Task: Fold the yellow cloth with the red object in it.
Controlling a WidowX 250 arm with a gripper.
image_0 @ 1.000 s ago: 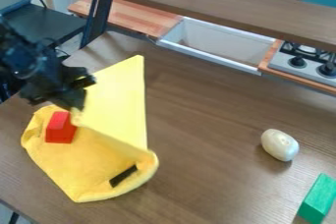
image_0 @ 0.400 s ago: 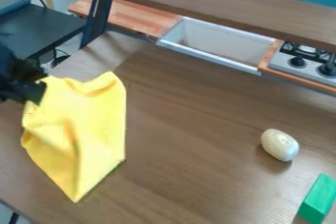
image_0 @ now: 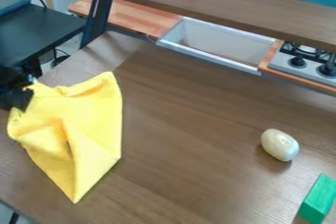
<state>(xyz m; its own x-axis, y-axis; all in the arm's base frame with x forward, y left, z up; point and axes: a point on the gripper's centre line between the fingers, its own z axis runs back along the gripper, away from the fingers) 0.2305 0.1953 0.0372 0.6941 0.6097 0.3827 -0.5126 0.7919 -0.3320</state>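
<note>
Pulled leftward, the yellow fabric cloth point(image_0: 85, 125) now covers the spot where the red block sat.
It lies folded and creased at the left of the brown wooden table point(image_0: 190, 169), its upper left edge against the black two-finger gripper point(image_0: 23, 99); whether that is open or closed, I cannot tell. Well apart, at right, are a whitish rounded object point(image_0: 279, 145) and a green block point(image_0: 318, 199).

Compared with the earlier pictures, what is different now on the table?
The gripper moved to the view's left edge, and the raised part of the yellow cloth came over where the red block lay. The white object and green block stayed.
</note>
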